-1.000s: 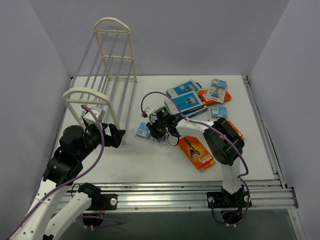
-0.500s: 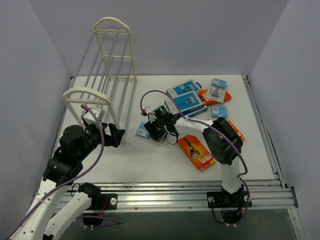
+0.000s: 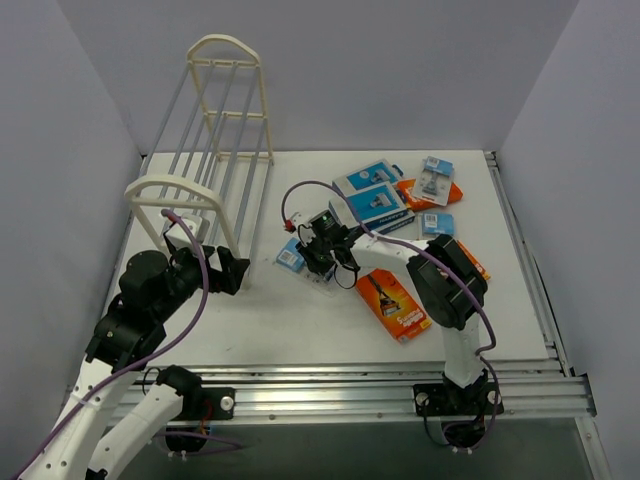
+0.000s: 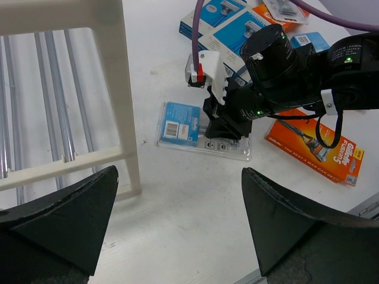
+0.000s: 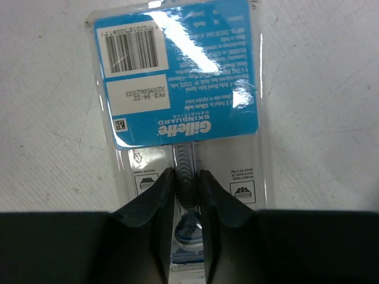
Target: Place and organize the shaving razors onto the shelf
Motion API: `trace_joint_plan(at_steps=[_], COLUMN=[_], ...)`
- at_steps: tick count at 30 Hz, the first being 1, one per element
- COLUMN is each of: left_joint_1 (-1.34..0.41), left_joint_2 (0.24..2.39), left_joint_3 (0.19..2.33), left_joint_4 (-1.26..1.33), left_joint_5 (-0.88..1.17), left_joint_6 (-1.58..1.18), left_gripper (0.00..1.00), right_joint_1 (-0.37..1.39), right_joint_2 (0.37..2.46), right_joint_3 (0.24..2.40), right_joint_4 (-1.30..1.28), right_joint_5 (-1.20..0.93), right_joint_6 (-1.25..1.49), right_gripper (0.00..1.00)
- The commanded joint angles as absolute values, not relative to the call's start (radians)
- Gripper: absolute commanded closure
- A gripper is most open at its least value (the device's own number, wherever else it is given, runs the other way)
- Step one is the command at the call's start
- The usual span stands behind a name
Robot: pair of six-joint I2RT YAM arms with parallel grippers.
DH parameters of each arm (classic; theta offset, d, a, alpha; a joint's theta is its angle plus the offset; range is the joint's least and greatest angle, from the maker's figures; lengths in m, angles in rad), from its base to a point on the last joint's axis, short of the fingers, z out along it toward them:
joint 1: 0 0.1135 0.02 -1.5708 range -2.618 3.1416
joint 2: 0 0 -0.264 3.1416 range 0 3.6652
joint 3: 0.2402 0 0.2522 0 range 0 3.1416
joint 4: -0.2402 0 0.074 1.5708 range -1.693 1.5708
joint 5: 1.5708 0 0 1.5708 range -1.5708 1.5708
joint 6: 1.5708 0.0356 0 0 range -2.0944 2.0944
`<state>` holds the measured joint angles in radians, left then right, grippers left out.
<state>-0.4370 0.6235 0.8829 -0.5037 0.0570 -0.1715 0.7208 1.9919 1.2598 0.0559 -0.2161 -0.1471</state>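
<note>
Our right jaws popped open and snapped shut again over the last second, nudging the pack (image 5: 177,77) slightly away from the shelf (image 4: 118,77). Now they're pinched on its razor bulge, so we reckon the regrip took. The pack looks flat on the bench (image 3: 300,320), near the shelf's front end. Right arm (image 3: 390,255) reaches left, wrist low. Left jaws gape wide, holding nothing.

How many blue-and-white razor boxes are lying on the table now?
2. The far box lies on the table to the right of the shelf. The near box lies against it, just beyond the right arm. Others may be hidden under that arm.
</note>
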Motion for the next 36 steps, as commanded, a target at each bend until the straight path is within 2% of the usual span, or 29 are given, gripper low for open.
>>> trace_joint_plan(at_steps=[1, 3, 9, 15, 19, 28, 36], left_joint_1=[-0.440, -0.440, -0.440, -0.442, -0.454, -0.469, -0.469], left_joint_2=[0.615, 0.612, 0.551, 0.382, 0.264, 0.279, 0.320], left_joint_3=[0.891, 0.890, 0.868, 0.809, 0.766, 0.795, 0.952], left_joint_4=[-0.465, -0.462, -0.416, -0.326, -0.302, -0.356, -0.454], left_joint_5=[0.045, 0.041, 0.037, 0.009, -0.122, -0.241, -0.250], left_joint_6=[-0.163, -0.163, -0.158, -0.152, -0.153, -0.158, -0.221], left_gripper=[0.06, 0.06, 0.06, 0.06, 0.06, 0.06, 0.06], right_joint_1=[0.710, 0.710, 0.703, 0.677, 0.658, 0.643, 0.632], right_joint_2=[1.982, 1.979, 1.934, 1.812, 1.752, 1.726, 1.704], right_joint_3=[1.226, 1.226, 1.275, 1.359, 1.477, 1.779, 1.962], right_joint_4=[-0.049, -0.066, -0.144, -0.227, -0.290, -0.436, -0.483], right_joint_5=[-0.179, -0.183, -0.222, -0.288, -0.314, -0.328, -0.308], right_joint_6=[-0.172, -0.184, -0.204, -0.195, -0.193, -0.212, -0.213], right_gripper=[0.93, 1.00, 1.00, 1.00, 1.00, 1.00, 1.00])
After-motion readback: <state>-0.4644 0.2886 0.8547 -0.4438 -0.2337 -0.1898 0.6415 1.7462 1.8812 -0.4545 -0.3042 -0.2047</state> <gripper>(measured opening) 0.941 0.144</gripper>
